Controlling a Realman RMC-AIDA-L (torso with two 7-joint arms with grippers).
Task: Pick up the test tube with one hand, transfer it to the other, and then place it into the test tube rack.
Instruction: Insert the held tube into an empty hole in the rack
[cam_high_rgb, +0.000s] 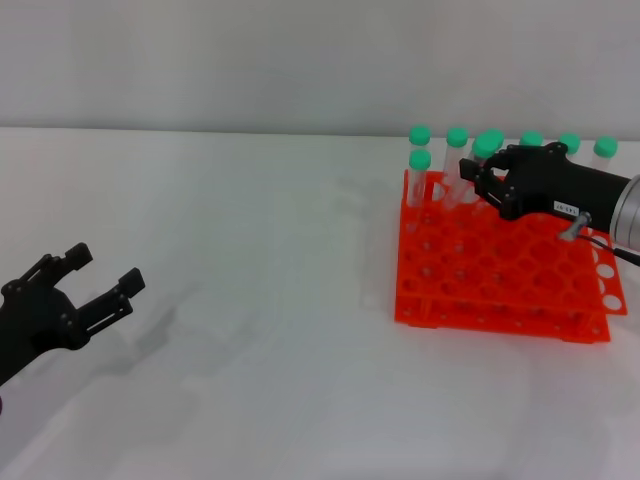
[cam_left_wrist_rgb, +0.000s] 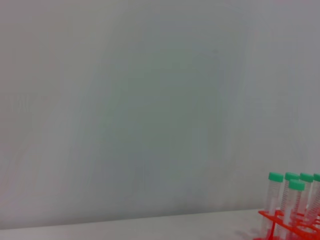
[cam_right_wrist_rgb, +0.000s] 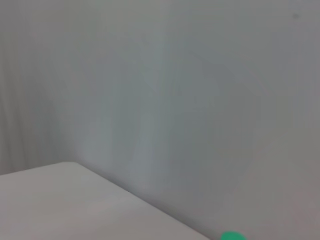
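While the right claw (cam_high_rgb: 480, 172) hides it, the test tube (cam_high_rgb: 484, 150) (cap only) shows.

We see bright, even light; soft shadows under the left gripper (cam_high_rgb: 100, 285); both wrist views look hazy.

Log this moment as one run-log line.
phase: placing | right pincer: over rack back rows, at tilted tube | left pincer: open, empty, low at table's left | transfer: done
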